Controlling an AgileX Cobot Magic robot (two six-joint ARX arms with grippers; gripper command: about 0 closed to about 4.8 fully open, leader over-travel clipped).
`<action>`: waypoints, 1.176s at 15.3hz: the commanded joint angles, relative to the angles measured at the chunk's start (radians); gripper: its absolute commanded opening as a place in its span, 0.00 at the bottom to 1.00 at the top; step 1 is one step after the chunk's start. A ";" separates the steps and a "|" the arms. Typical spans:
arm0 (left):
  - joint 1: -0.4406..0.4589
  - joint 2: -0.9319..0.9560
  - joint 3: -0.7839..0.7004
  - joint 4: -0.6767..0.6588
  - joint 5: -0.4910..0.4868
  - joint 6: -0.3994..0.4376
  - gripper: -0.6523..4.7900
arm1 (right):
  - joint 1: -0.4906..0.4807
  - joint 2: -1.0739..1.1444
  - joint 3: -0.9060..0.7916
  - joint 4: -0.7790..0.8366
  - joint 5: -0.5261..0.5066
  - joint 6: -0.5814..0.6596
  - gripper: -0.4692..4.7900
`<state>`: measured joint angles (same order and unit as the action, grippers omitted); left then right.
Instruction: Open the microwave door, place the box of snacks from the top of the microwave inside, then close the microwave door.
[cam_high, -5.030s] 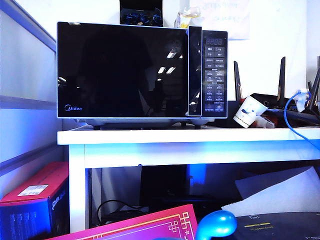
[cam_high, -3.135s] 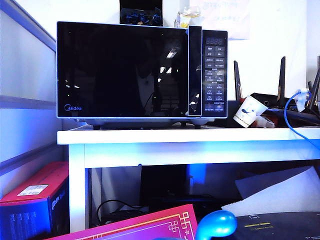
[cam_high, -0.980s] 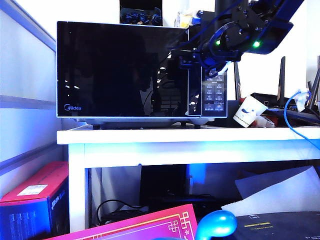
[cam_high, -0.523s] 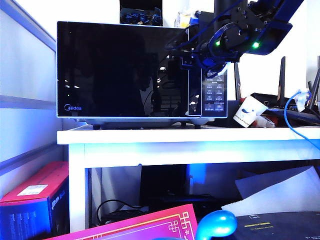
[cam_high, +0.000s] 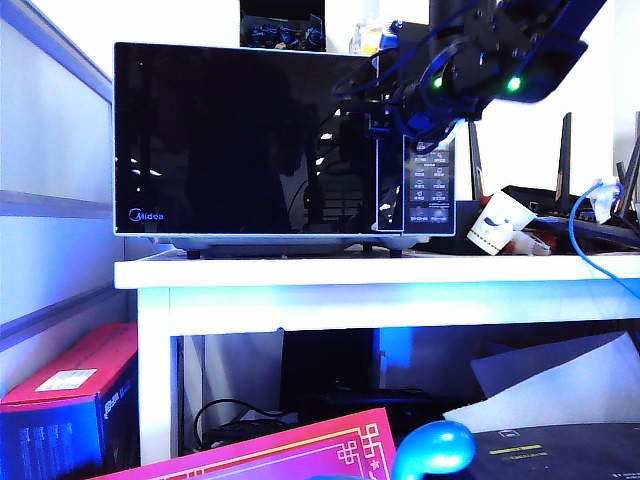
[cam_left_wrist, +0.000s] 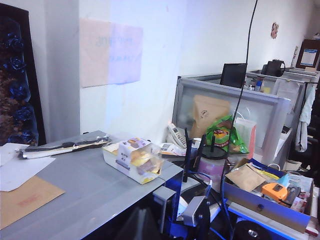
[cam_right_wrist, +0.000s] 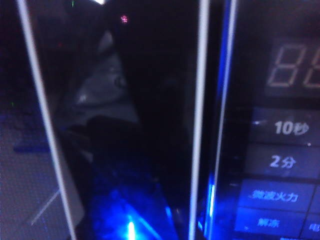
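Observation:
The black microwave (cam_high: 250, 140) stands on the white table (cam_high: 380, 272), and the microwave door (cam_high: 240, 150) lies flush and closed. My right gripper (cam_high: 383, 108) reaches in from the upper right to the top of the door's vertical handle strip (cam_high: 389, 190). In the left wrist view its two grey fingers (cam_left_wrist: 164, 194) stand a little apart at the microwave's front corner, and I cannot make out contact. The right wrist view is filled by the handle strip (cam_right_wrist: 125, 100) and button panel (cam_right_wrist: 280, 165). The box of snacks (cam_left_wrist: 132, 160) lies on the microwave's top (cam_left_wrist: 75, 190), untouched. My left gripper is out of view.
A dark box with blue-wrapped pieces (cam_high: 282, 30) stands on the microwave's top beside the snacks, with papers and an envelope (cam_left_wrist: 25, 200). To the right of the microwave are a white cup (cam_high: 497, 225), routers with upright antennas (cam_high: 565, 150) and a blue cable.
The right arm came into view from the upper right and settled at the top of the handle strip. Over the last second it edged slightly up. The door stayed closed.

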<state>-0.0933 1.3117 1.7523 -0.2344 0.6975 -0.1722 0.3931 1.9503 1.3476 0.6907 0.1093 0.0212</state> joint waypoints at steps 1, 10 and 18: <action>0.000 -0.004 0.004 0.008 0.006 0.007 0.11 | 0.002 -0.085 0.003 -0.059 -0.027 0.004 0.36; 0.000 -0.005 0.004 0.006 0.006 0.005 0.11 | 0.002 -0.227 0.004 -0.225 -0.111 -0.025 1.00; 0.000 -0.004 0.004 0.003 0.006 0.003 0.11 | -0.206 -0.328 0.004 -0.339 -0.673 0.048 1.00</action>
<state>-0.0933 1.3117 1.7523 -0.2436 0.6979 -0.1726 0.2039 1.6257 1.3487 0.3416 -0.4435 0.0223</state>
